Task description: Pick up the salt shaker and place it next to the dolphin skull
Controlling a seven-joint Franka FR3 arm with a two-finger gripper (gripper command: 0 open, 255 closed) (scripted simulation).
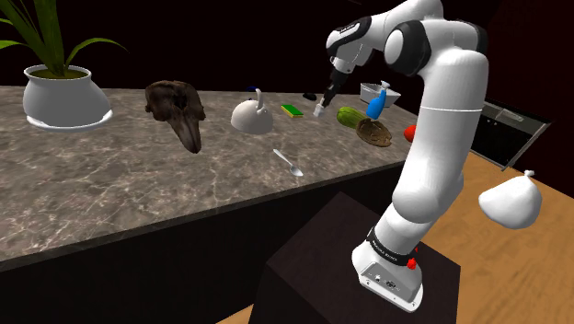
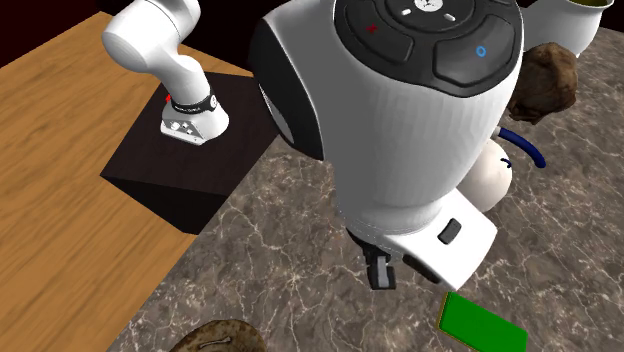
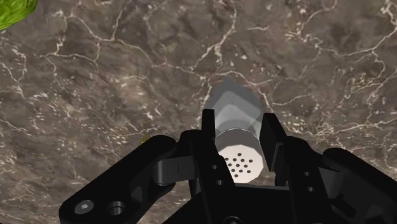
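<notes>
Grip: black end effector [image 3: 240, 122] clamped on grey faceted salt shaker [image 3: 234, 105]
Risk: cap-end pinch may slip; low carry clips white teapot [image 1: 250, 116] beside brown skull [image 1: 177, 109]

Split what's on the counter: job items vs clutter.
Job: salt shaker, clasped in the gripper; dolphin skull.
Clutter: potted plant, white kettle, spoon, green block, blue bottle.

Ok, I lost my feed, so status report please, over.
Gripper shut on salt shaker. Dolphin skull well off toward the shoulder view's left. White kettle stands on the counter between them.
</notes>
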